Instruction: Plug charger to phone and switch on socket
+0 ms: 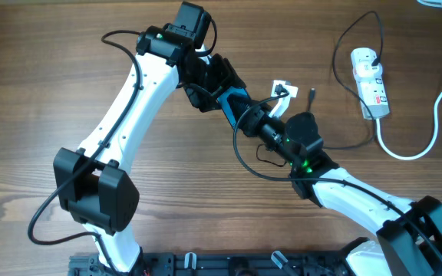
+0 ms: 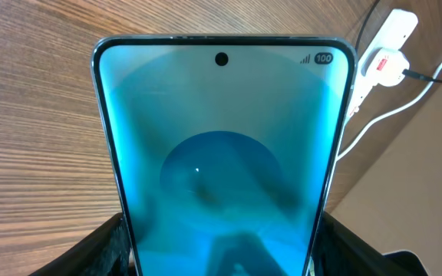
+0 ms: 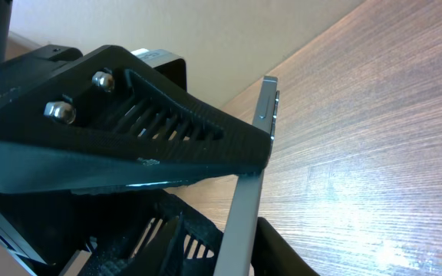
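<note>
The phone [image 1: 235, 102], with a bright cyan screen, is held off the table by my left gripper. My left gripper [image 1: 219, 90] is shut on its sides; in the left wrist view the screen [image 2: 221, 146] fills the frame between the black fingers [image 2: 221, 238]. My right gripper [image 1: 249, 117] is closing on the phone; its wrist view shows the silver edge [image 3: 253, 176] between its fingers [image 3: 244, 249]. The white socket [image 1: 370, 83] lies at the far right, also in the left wrist view [image 2: 386, 46]. The black charger cable [image 1: 338, 61] loops from it; its plug [image 1: 311, 95] lies loose near the right wrist.
A thick white cord [image 1: 436, 115] curves from the socket toward the table's right edge. The left gripper's black finger [image 3: 129, 130] fills much of the right wrist view. Both arms cross the middle of the wooden table [image 1: 52, 77].
</note>
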`<action>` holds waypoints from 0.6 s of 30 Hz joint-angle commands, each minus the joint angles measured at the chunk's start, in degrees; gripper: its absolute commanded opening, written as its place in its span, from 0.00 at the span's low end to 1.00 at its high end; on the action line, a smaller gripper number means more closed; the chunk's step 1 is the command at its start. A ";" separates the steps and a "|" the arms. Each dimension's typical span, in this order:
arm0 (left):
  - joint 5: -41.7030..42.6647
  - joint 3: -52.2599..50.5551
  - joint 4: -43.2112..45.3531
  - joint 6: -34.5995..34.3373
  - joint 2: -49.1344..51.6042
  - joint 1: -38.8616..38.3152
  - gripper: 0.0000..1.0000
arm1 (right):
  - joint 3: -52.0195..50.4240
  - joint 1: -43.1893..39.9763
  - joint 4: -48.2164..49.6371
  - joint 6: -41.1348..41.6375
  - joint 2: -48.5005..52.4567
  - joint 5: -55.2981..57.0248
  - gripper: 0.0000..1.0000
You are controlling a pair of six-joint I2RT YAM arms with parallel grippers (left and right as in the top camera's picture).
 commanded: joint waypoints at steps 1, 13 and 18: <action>-1.44 1.40 0.17 -0.48 -0.28 -0.26 0.36 | 1.03 0.55 0.33 2.08 0.48 -1.44 0.23; -6.73 1.40 0.31 -0.52 -0.28 -2.89 0.36 | 1.03 0.57 -0.50 2.97 0.48 -4.00 0.09; -6.73 1.40 0.63 -0.52 -0.28 -2.89 0.37 | 1.03 0.55 0.44 4.20 0.48 -4.00 0.04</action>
